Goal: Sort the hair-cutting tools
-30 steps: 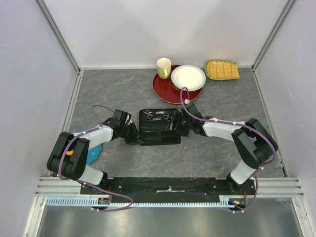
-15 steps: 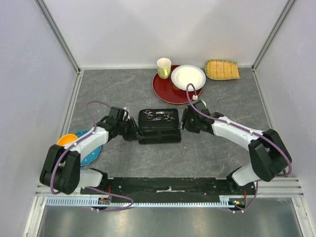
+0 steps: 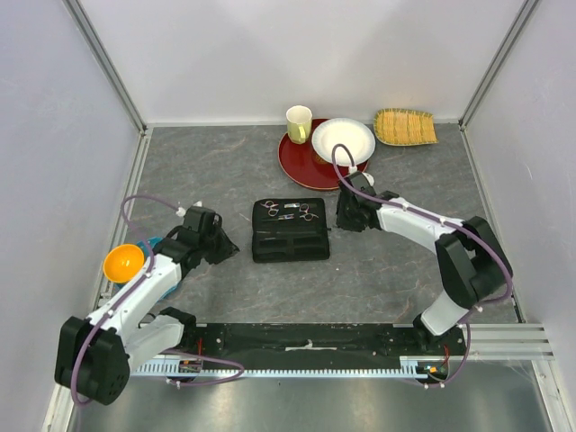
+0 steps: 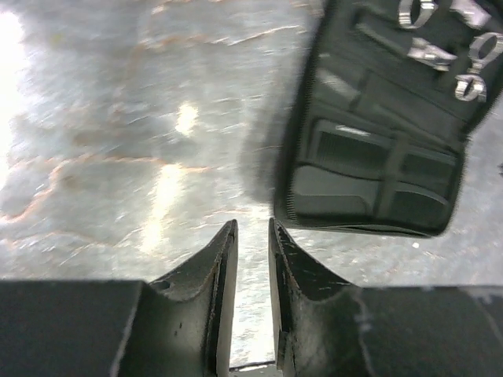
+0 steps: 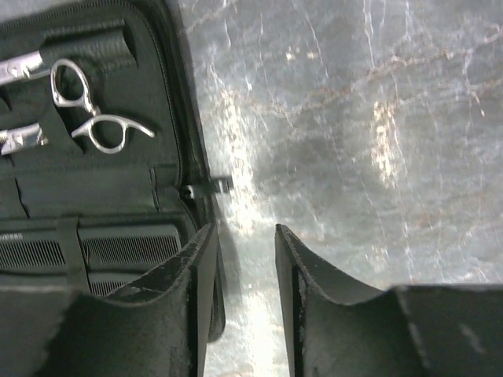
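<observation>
The black case (image 3: 290,241) lies open on the grey table between my arms. Two silver scissors (image 3: 288,211) sit in its far half, with black combs (image 4: 346,145) strapped in its near half. The scissors' handles (image 5: 86,102) and the combs (image 5: 130,250) also show in the right wrist view. My left gripper (image 3: 225,245) is left of the case, apart from it, its jaws slightly apart and empty (image 4: 251,229). My right gripper (image 3: 345,216) is just right of the case's far right corner, open and empty (image 5: 245,232).
An orange bowl (image 3: 124,262) rests on a blue plate (image 3: 157,243) at the left. At the back stand a red tray (image 3: 301,166), a yellow cup (image 3: 298,123), a white plate (image 3: 343,140) and a woven tray (image 3: 405,127).
Both grippers have drawn away from the case: the left arm swung left and back, uncovering the orange bowl, and the right gripper moved right of the case's edge. The case has stayed put.
</observation>
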Robot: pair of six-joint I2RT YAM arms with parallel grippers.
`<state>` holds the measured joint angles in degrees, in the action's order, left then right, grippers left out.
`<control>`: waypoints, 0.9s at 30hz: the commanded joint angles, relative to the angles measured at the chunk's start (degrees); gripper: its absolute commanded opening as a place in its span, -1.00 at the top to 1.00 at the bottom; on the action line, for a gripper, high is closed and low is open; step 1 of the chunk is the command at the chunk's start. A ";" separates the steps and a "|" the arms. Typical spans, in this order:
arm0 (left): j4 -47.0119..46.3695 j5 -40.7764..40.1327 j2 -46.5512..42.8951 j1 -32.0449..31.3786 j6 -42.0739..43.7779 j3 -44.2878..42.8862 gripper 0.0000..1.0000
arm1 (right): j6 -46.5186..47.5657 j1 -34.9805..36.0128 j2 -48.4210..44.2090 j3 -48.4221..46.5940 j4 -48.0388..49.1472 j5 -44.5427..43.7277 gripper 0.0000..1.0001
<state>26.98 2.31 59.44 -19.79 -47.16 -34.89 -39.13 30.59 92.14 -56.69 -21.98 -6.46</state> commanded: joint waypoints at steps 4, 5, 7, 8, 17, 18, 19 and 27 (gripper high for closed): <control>2.46 -6.00 -2.85 0.02 -9.18 7.47 0.43 | 0.55 -0.35 7.96 -8.43 -2.80 -3.73 0.32; 2.46 -5.04 -1.71 -0.07 -9.01 7.73 0.44 | 0.46 -0.27 8.93 -8.96 -3.42 -4.00 0.38; 2.11 -4.51 1.01 0.02 -9.09 8.43 0.46 | 0.64 -0.35 11.04 -9.76 -5.00 -4.18 0.43; 1.76 -4.16 1.64 -0.07 -9.09 8.79 0.47 | 0.46 -0.35 11.65 -9.93 -5.79 -4.35 0.46; -1.05 -3.36 2.52 0.02 -9.44 10.20 0.42 | 0.64 5.88 12.19 -5.98 -7.65 2.75 0.58; -1.05 -3.36 2.61 0.10 -9.71 10.28 0.42 | 0.55 6.93 11.75 -5.81 -7.21 3.72 0.59; -1.05 -3.36 2.70 0.10 -9.97 10.55 0.42 | 0.46 9.20 11.57 -5.89 -7.03 5.91 0.59; 0.87 -6.26 1.74 1.07 -12.52 10.37 0.41 | 3.19 16.52 7.54 -10.19 -9.29 7.53 0.59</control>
<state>26.85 -0.45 61.56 -19.35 -56.23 -25.12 -37.41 46.06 103.66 -64.29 -28.08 0.36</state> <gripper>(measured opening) 0.292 0.198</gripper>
